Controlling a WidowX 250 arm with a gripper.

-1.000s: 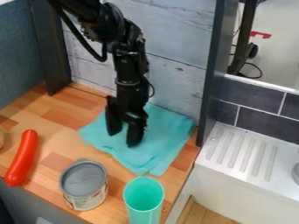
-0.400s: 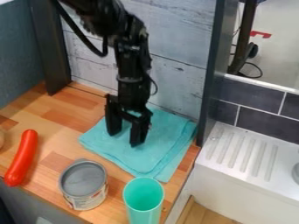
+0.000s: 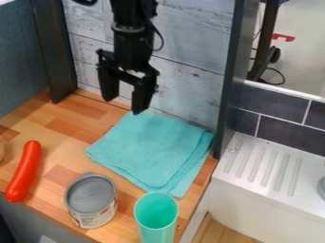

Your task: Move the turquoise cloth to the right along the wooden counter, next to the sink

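The black gripper [image 3: 124, 105] hangs open above the back edge of the wooden counter, in front of the whitewashed plank wall, with nothing between its fingers. Just below and to its right, a teal cloth [image 3: 152, 149] lies folded and nearly flat on the counter, its layers slightly offset along the right side. The gripper appears raised off the cloth.
Toward the front stand an open grey can [image 3: 92, 199] and a mint-green cup [image 3: 156, 216]. A red sausage [image 3: 24, 171] lies at the left. A dark upright panel [image 3: 230, 80] separates the counter [image 3: 79, 116] from the white sink unit [image 3: 266, 166] at the right.
The gripper has risen from the cloth and moved slightly left and back. Compared with the earliest frame, the cloth's front right part has shifted and lies flatter.
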